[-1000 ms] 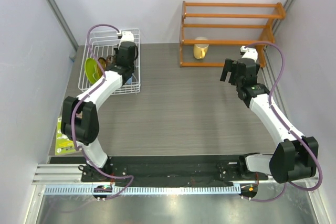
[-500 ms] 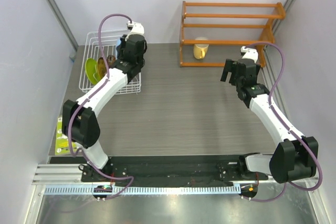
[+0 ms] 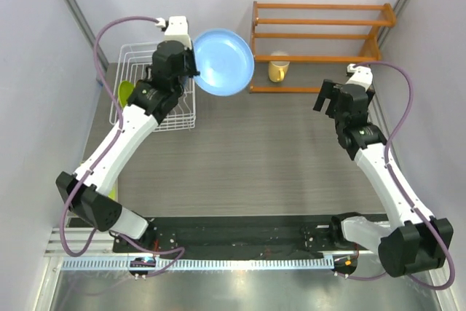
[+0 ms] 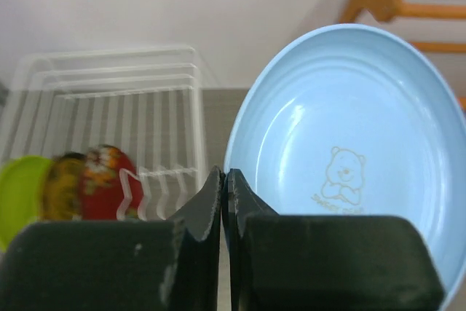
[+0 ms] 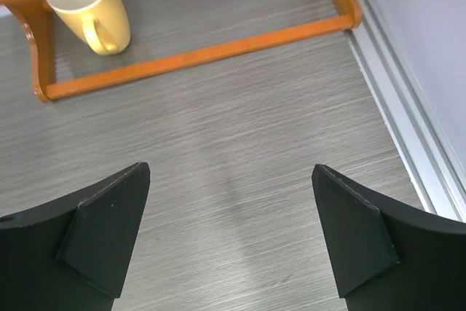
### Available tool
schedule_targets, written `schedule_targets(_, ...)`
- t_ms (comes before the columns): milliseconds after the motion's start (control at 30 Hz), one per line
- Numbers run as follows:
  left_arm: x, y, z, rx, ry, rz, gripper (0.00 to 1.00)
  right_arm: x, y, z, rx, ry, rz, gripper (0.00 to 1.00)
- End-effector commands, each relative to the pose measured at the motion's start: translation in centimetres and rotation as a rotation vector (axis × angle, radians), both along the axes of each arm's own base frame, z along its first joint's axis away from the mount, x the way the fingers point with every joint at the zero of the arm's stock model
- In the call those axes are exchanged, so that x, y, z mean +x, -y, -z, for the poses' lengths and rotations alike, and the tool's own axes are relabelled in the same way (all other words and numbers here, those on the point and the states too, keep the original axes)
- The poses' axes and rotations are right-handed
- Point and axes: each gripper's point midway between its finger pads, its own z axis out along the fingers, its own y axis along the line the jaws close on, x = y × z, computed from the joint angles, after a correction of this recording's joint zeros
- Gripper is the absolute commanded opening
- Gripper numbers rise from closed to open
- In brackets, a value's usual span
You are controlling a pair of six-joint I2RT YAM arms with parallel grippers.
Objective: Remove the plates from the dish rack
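Pinched the blue plate (image 3: 223,62) by its thin edge in the left claw (image 4: 225,180); held the right claw (image 5: 231,231) wide open; might have slipped and dropped.

Both the left arm (image 3: 129,127) and right arm (image 3: 384,174) are white tube links with chunky black joint housings. A purple cable (image 3: 411,101) loops off each one. Jaws are matte black wedges, the left pair smooth along the inner edges.

Three smaller plates (image 4: 73,183) stand in the dish rack (image 3: 138,56), at its left side. Large plate (image 3: 223,62) is raised just right of the rack. Mug (image 3: 277,69) sits on shelf (image 3: 320,22), farther right.
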Motion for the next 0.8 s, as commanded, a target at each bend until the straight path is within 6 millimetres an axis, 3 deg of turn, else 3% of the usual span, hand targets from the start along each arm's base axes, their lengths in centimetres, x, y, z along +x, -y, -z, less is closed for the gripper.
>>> schedule_targets(0,-1.0,6.3,6.9,-0.237,-0.196,0.235,0.0,-1.2,0.7,-1.9,0.012,0.058,0.038,1.0)
schedule_targets(33,-1.4,7.4,9.3,-0.255,-0.255,0.279,0.0,-1.3,0.5,-1.8,0.018,0.054,0.026,1.0)
schedule_targets(133,-2.1,9.2,12.3,-0.303,-0.317,0.319,0.0,-1.9,0.2,-2.6,0.035,0.081,0.008,1.0)
schedule_targets(233,-2.4,10.2,14.5,-0.312,-0.356,0.334,0.0,-1.9,-1.7,-3.6,0.079,0.105,-0.094,1.0)
schedule_targets(400,-2.6,10.8,15.3,-0.342,-0.364,0.347,0.0,-1.3,-6.7,-3.7,0.256,0.077,-0.301,0.94)
schedule_targets(467,-2.7,10.9,15.4,-0.345,-0.364,0.353,0.0,-1.3,-9.2,-2.7,0.354,0.02,-0.396,0.88)
schedule_targets(533,-2.8,10.8,15.5,-0.346,-0.364,0.351,0.0,-1.2,-10.4,-2.0,0.414,-0.015,-0.435,0.74)
schedule_targets(667,-3.0,10.7,15.3,-0.359,-0.345,0.354,0.0,-0.9,-12.8,-0.2,0.553,-0.105,-0.52,0.74)
schedule_targets(767,-3.1,10.7,15.6,-0.361,-0.346,0.357,0.0,-1.0,-14.2,-0.1,0.625,-0.115,-0.583,0.73)
